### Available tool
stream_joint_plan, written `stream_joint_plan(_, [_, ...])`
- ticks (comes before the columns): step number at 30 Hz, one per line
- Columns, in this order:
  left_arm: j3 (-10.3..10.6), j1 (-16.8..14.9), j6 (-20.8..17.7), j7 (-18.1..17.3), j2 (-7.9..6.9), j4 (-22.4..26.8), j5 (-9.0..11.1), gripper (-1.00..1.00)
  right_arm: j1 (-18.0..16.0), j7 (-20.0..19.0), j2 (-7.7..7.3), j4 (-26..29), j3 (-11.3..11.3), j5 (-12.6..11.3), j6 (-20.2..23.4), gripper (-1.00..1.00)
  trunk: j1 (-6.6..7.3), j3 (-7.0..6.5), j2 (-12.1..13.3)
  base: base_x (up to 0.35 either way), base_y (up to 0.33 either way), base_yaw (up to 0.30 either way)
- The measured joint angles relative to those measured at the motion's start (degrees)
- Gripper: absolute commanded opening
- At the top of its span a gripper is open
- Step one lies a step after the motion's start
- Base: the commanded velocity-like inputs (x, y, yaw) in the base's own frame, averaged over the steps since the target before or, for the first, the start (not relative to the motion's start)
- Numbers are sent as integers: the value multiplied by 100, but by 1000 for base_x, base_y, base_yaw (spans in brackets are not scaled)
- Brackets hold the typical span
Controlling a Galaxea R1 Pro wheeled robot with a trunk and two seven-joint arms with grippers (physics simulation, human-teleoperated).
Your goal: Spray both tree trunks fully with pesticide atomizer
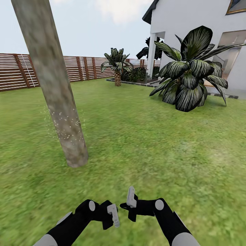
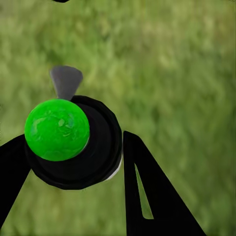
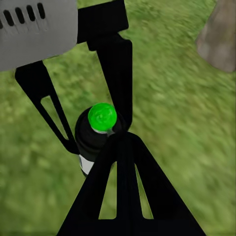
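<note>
Clamping the pesticide atomizer [image 2: 73, 142] between left gripper [image 2: 73, 162] fingers, low over lawn, nozzle aimed toward the speckled tree trunk [image 1: 59, 102] ahead-left; right gripper [image 1: 131, 203] fingers: cannot tell.

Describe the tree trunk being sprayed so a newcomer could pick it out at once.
Start at the brown slatted wooden fence along the lawn's far edge, then come forward and left. There a thick, smooth, pale grey-brown tree trunk leans up out of the grass. Unlike the small scaly palm and broad-leaved bush, it is bare and flecked with white droplets.
</note>
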State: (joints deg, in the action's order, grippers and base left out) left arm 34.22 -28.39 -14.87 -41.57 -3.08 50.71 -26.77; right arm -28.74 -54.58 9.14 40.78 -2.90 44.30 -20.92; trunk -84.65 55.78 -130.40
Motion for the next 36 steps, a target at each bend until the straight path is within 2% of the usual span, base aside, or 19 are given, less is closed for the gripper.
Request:
stream_joint_plan(5, [-3,0,18,0,44,4,29,-100,-1,0,0,-1,0,0,0,-100,0,0,0,0,0,0])
stream_joint_plan(9, [-3,0,33,-3,67,1,236,-100,0,0,-1,-6,0,0,0,-100,0,0,0,0,0,0])
stream_joint_plan(11, [-3,0,36,-7,67,0,274,-100,0,0,-2,-5,0,0,0,-100,0,0,0,0,0,0])
stream_joint_plan(20, [-3,0,61,-9,71,6,293,-100,0,0,-1,-8,0,0,0,-100,0,0,0,0,0,0])
stream_joint_plan(23, [-3,0,304,-7,76,1,305,-100,0,0,-5,-9,0,0,0,-100,0,0,0,0,0,0])
stream_joint_plan(26, [-6,0,365,-1,72,-51,335,-100,0,0,-3,-9,0,0,0,-100,0,0,0,0,0,0])
stream_joint_plan(32, [-121,0,380,-7,70,-95,351,-100,0,0,-6,-8,0,0,0,-100,0,0,0,0,0,0])
stream_joint_plan(36, [-260,-53,398,54,59,-729,300,-100,0,0,-4,-2,0,0,0,-100,0,0,0,0,0,0])
